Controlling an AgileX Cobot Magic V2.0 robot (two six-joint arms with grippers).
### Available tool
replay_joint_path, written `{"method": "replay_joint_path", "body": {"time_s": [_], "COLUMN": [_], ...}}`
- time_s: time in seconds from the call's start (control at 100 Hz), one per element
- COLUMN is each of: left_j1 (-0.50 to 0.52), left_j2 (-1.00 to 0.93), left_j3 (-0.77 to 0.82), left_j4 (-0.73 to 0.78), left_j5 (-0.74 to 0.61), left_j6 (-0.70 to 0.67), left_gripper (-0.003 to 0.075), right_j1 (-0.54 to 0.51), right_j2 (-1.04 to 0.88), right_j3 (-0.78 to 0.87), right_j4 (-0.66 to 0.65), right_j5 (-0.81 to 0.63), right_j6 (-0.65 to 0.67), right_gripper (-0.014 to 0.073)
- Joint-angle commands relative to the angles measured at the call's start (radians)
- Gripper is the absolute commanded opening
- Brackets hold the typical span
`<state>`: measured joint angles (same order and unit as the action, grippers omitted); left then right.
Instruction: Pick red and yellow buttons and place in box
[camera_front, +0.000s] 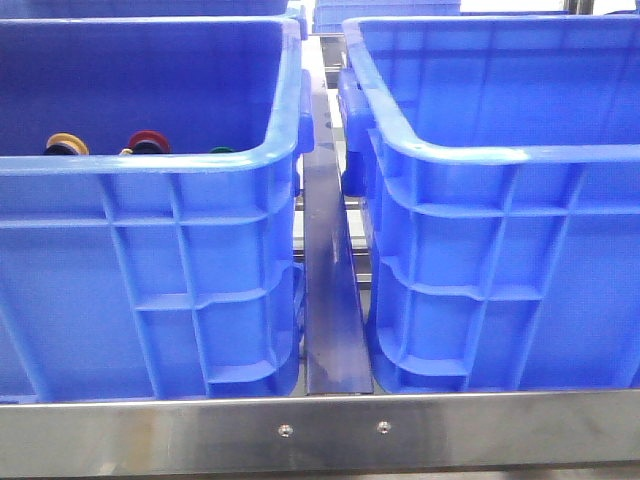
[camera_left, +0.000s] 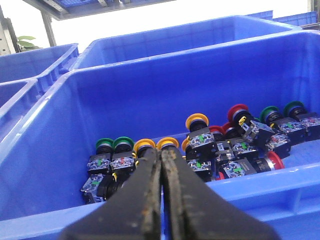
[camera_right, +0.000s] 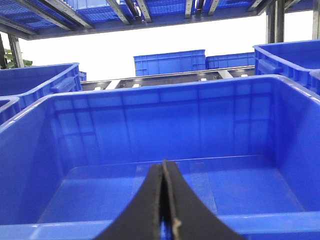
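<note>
Red and yellow buttons (camera_left: 200, 131) unmarked, heaped in left crate (camera_front: 150, 170); left pincer (camera_left: 161, 157) and right pincer (camera_right: 163, 167) pressed together.

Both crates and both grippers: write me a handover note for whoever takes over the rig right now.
Left gripper: shut, holding nothing, above the near rim of the left crate.
Right gripper: shut, holding nothing, above the near rim of the right crate.
Buttons: a pile lies on the left crate's floor, among them yellow buttons, red buttons and green buttons. From the front only a few caps show over the rim.
Right crate: the floor that shows in the right wrist view is bare.
Done: nothing moved yet, judging by the bare crate.
Left: pick a red and a yellow button and place them in the box; leave the green ones.
</note>
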<state>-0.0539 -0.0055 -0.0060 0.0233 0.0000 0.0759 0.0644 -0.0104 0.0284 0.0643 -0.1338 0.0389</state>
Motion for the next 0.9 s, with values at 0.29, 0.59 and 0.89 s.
{"method": "replay_joint_path", "body": {"time_s": [0.29, 0.59, 0.89], "left_j1": [0.001, 0.001, 0.001], "left_j2": [-0.031, 0.035, 0.332], "left_j3": [0.042, -0.22, -0.625], "left_j4": [-0.023, -0.095, -0.106], "left_j5": [-0.078, 0.146, 0.466], "left_j6": [-0.009, -0.011, -0.011], "left_gripper": [-0.0019, -0.0019, -0.0019], "right_j1": [-0.001, -0.001, -0.001], "right_j2": [-0.005, -0.005, -0.005], "right_j3": [-0.015, -0.015, -0.015], "right_j4": [-0.009, -0.009, -0.009], "right_j5": [-0.07, -0.07, -0.07], "right_j6": [-0.002, -0.002, -0.002], "right_gripper": [-0.0069, -0.0069, -0.0069]}}
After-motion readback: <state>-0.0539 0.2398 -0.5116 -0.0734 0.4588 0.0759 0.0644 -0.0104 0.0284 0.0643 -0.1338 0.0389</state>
